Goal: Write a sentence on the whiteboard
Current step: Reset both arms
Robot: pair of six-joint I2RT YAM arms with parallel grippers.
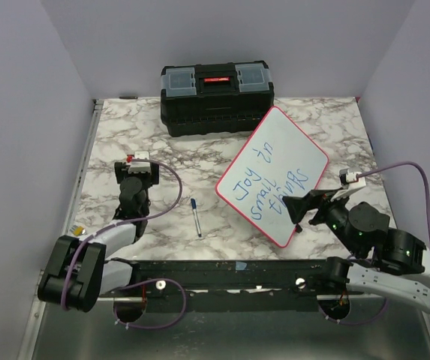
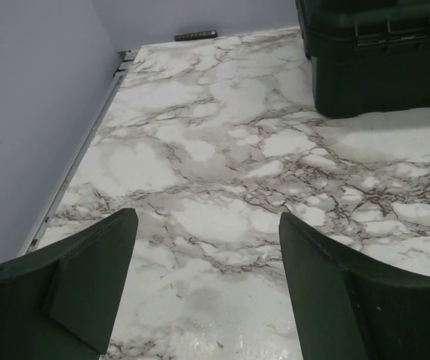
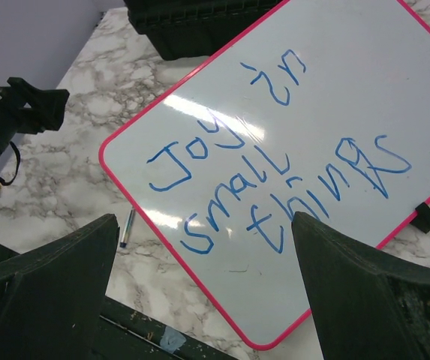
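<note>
The whiteboard (image 1: 273,174) lies slanted on the right half of the table (image 1: 109,142), with blue words on it. My right gripper (image 1: 299,214) hangs by its near corner, fingers spread wide and empty. My left gripper (image 2: 207,216) is spread and empty too. The pen (image 1: 196,217) lies between them.

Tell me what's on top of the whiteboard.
Blue handwriting: "Joy in small things". Nothing else rests on the whiteboard. The right gripper hides part of its near edge from above.

Whiteboard (image 1: 290,142) seemingly reads "Joy in small things", pen (image 1: 196,216) nearby
</note>
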